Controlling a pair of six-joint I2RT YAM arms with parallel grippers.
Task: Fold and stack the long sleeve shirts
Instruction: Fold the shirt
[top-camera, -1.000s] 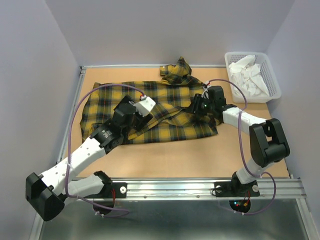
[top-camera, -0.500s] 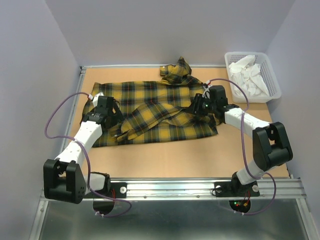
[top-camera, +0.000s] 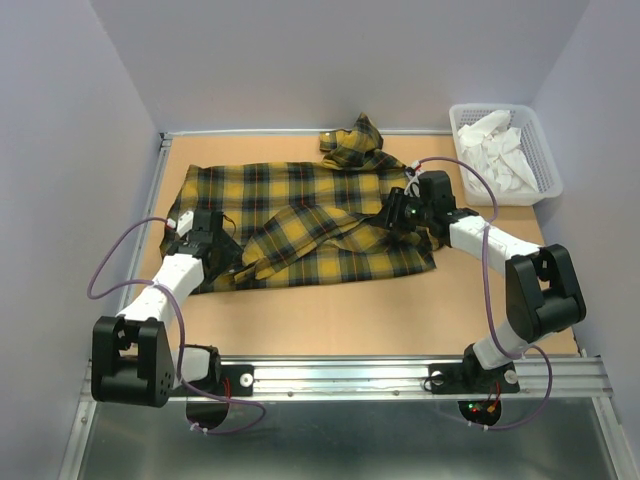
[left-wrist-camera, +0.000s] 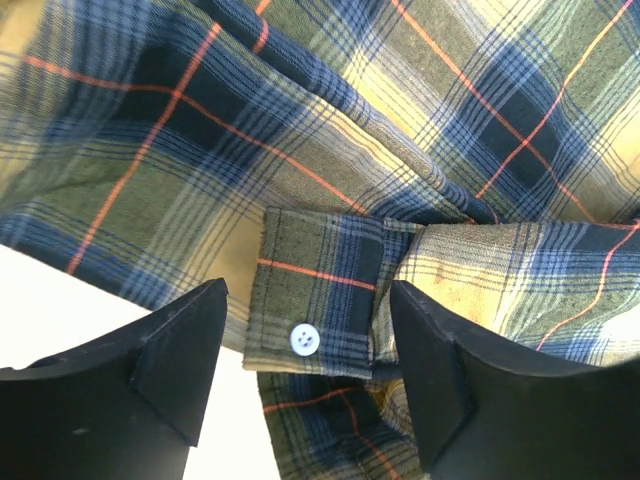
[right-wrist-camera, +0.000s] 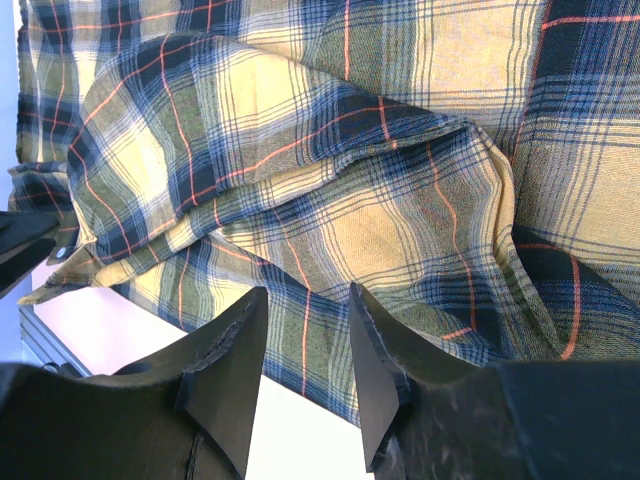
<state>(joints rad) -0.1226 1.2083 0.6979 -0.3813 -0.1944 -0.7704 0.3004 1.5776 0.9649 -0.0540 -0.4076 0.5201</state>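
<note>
The yellow-and-dark plaid long sleeve shirt (top-camera: 310, 215) lies spread on the desk (top-camera: 330, 320), left of the white basket (top-camera: 548, 170), with one sleeve folded across its body. The left pincer (left-wrist-camera: 308, 370), at the shirt's edge farthest from the basket, stands wide open astride the sleeve cuff (left-wrist-camera: 315, 290) and its white button (left-wrist-camera: 303, 339), neither side pressing it. The right pincer (right-wrist-camera: 305, 330), at the edge nearest the basket, hovers over folded cloth, half open, gripping nothing that shows.

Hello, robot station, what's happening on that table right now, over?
Left hand open, astride the cuff. Right hand open, low over the shirt. Shirt spread out, sleeve folded across. Basket apart, far right.
</note>
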